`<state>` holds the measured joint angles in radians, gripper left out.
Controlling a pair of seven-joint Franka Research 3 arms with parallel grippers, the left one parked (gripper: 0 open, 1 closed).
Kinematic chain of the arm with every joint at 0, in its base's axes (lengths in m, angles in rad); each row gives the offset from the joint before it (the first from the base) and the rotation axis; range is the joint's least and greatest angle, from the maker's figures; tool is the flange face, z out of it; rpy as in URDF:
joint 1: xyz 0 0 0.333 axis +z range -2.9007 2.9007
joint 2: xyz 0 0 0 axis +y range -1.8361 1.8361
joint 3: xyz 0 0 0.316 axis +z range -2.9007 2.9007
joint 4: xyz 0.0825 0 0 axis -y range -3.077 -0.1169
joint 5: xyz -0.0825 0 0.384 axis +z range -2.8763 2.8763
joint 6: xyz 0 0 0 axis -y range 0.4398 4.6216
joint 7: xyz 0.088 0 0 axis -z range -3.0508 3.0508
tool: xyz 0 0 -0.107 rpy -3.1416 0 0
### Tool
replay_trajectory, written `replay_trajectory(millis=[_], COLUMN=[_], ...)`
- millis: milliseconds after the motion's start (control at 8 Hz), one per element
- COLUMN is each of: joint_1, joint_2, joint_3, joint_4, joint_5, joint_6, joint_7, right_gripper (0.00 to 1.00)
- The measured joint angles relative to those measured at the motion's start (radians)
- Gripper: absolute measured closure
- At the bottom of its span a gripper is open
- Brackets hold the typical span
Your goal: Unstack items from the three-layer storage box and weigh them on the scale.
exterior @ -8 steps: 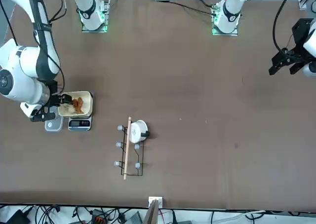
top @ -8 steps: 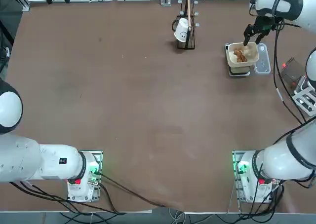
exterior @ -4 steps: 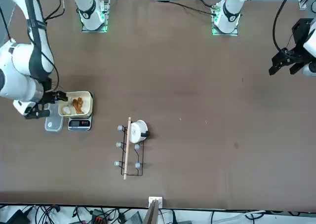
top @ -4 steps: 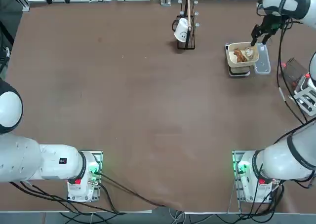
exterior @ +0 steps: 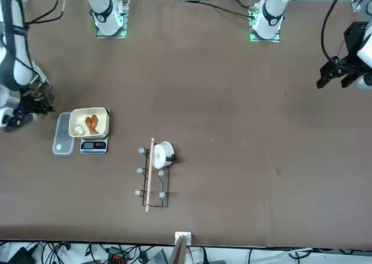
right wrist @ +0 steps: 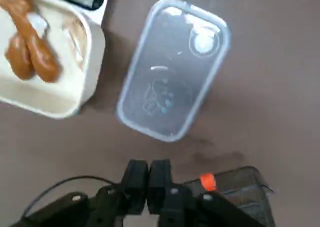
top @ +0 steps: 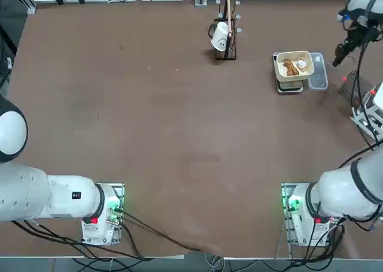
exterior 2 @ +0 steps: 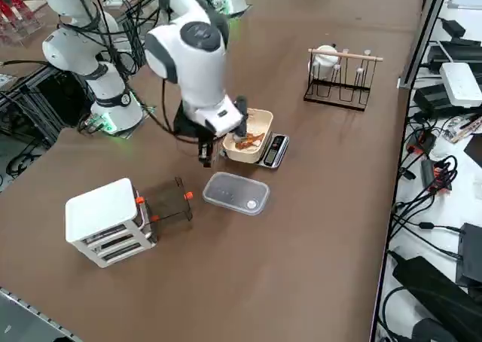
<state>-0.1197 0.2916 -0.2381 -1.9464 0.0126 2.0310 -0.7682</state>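
The wrist view alone shows the claw [right wrist: 149,173] shut, beside the lid [right wrist: 174,69].

I count one cream squarish tray [exterior: 102,117], two glossy orange-brown elongated lumps [right wrist: 37,49], one whitish lump [right wrist: 76,41], one flat scale [exterior: 93,146], one clear rounded plastic lid [right wrist: 170,72], one white tiered plastic storage box [exterior 2: 102,210], one black wire rack [exterior 2: 346,55] and one white cup [exterior 2: 325,60].

A brown table [top: 179,134] fills most of the top view. At its upper right lie a scale [top: 289,87] and, just beside it, a clear lid [top: 318,73]. A white tiered storage box [top: 370,113] stands near the right edge; a black rack [top: 225,53] stands at upper centre, well apart from the scale.
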Motion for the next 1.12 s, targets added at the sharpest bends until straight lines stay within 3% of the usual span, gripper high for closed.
replay_trajectory(millis=[250, 500, 750, 1125], joint_1=[-0.001, -0.012, -0.026, -0.108], joint_2=[0.002, 0.004, 0.004, 0.004], joint_3=[0.002, 0.002, 0.000, -0.002], joint_4=[-0.082, -0.158, -0.182, -0.187], joint_5=[-0.083, -0.132, -0.136, -0.192], joint_6=[0.108, 0.200, 0.207, 0.217], joint_7=[-0.034, -0.045, -0.069, -0.157], right_gripper=[0.99, 0.99, 0.99, 0.99])
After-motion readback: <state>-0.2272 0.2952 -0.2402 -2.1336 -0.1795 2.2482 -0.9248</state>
